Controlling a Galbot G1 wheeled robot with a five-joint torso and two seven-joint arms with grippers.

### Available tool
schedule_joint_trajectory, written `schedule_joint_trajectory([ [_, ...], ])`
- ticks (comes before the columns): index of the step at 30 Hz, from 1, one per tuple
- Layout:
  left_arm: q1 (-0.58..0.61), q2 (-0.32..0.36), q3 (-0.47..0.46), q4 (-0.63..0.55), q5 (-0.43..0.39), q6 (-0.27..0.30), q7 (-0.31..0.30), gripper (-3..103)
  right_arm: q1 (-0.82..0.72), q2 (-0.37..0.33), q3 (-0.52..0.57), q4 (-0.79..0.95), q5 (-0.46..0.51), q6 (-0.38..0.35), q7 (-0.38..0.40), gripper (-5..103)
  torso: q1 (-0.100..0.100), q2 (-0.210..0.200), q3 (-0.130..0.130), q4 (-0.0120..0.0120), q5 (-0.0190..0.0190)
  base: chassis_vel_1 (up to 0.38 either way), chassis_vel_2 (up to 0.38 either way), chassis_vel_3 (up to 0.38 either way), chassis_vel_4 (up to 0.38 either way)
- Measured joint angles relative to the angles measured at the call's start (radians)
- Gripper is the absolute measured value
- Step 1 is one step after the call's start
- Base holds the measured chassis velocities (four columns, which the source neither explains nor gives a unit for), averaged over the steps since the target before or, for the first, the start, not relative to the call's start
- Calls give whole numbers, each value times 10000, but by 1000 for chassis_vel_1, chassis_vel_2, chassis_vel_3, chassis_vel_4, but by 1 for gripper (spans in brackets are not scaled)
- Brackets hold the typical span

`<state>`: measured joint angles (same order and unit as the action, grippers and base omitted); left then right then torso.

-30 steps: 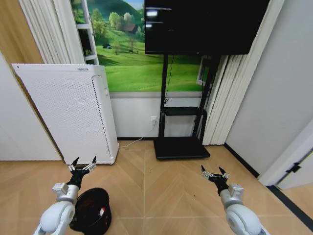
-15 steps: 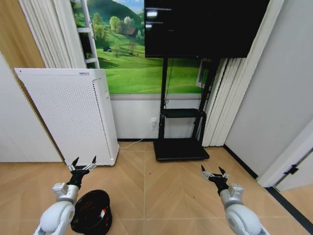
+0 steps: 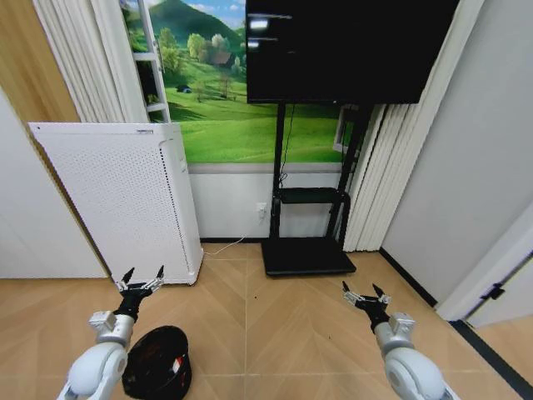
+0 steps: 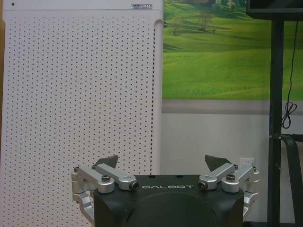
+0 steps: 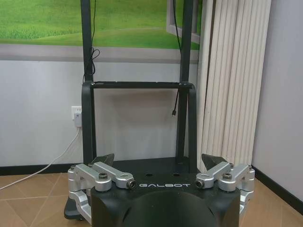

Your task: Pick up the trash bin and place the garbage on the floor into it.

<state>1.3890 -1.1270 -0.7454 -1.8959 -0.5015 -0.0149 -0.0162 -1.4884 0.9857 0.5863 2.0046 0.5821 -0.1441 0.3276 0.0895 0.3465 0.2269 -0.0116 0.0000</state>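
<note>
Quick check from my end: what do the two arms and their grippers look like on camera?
Both arms have glossy white rounded shells with grey wrist joints. The left gripper and right gripper match: black bodies marked GALBOT in pale letters, silver metal linkages with bolts, and dark pointed jaws. No loose cables are visible on them.

Trash bin (image 3: pixel 156 362): small, black, round, upright on the floor (image 3: pixel 275 333), low in the head view beside the left arm. Something red-and-white shows inside it near the rim. Floor is light brown chevron parquet with a dark border strip.
</note>
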Motion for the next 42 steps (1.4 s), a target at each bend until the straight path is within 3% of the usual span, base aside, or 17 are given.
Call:
schedule_joint_trajectory([
  [17, 0, 0, 0, 0, 0, -1, -1, 100, 0, 0, 0, 0, 0, 0, 0, 100, 241, 703, 463, 0, 0, 0, 0, 0, 0],
  [27, 0, 0, 0, 0, 0, -1, 0, 100, 0, 0, 0, 0, 0, 0, 0, 100, 324, 927, 603, 0, 0, 0, 0, 0, 0],
  [33, 0, 0, 0, 0, 0, -2, 0, 100, 0, 0, 0, 0, 0, 0, 0, 100, 465, 1339, 877, 0, 0, 0, 0, 0, 0],
  [42, 0, 0, 0, 0, 0, -1, 0, 100, 0, 0, 0, 0, 0, 0, 0, 100, 592, 1665, 1076, 0, 0, 0, 0, 0, 0],
])
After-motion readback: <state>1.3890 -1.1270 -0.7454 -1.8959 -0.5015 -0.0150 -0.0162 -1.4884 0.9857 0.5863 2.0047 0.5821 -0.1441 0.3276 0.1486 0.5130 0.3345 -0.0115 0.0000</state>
